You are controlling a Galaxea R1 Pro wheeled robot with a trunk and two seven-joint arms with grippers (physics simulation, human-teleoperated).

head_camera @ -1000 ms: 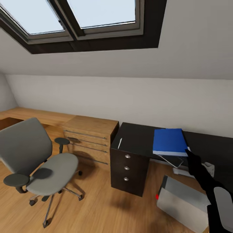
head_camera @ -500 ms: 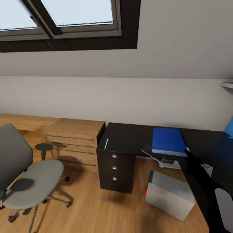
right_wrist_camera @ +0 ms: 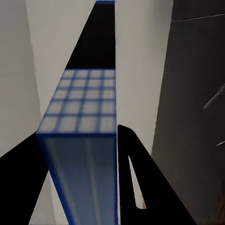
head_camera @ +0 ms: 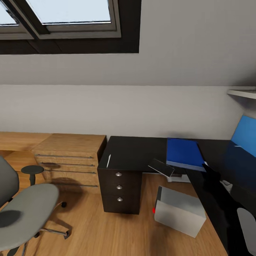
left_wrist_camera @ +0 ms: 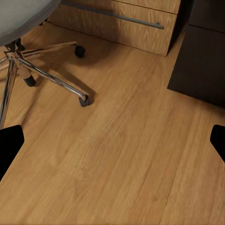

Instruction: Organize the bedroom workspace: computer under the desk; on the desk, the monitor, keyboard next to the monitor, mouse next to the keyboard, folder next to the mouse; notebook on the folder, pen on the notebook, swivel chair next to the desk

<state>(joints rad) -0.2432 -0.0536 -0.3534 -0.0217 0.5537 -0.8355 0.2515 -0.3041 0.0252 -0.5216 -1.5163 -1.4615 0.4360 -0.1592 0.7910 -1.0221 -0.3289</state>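
Note:
My right gripper (head_camera: 206,168) is shut on a blue folder (head_camera: 183,153), held flat above the black desk (head_camera: 227,156). The right wrist view shows the folder (right_wrist_camera: 82,140) between the gripper's (right_wrist_camera: 79,187) dark fingers. A thin white pen (head_camera: 108,160) lies on the black top above the dark three-drawer unit (head_camera: 120,186). The light grey computer (head_camera: 179,211) stands on the floor below the folder. The grey swivel chair (head_camera: 25,209) is at lower left with a bare seat. My left gripper (left_wrist_camera: 112,140) hangs open over the wood floor near the chair's chrome base (left_wrist_camera: 42,75).
A light-wood drawer chest (head_camera: 67,156) stands left of the dark unit. A dark flat slab (head_camera: 161,167) with a pale rim shows under the folder's corner; what it is, I cannot tell. The desk's blue back panel (head_camera: 245,137) and a white shelf (head_camera: 243,93) are at right.
The head camera has swung right, so the whole scene slid left and the blue back panel and shelf came into view. The folder stays in my right gripper.

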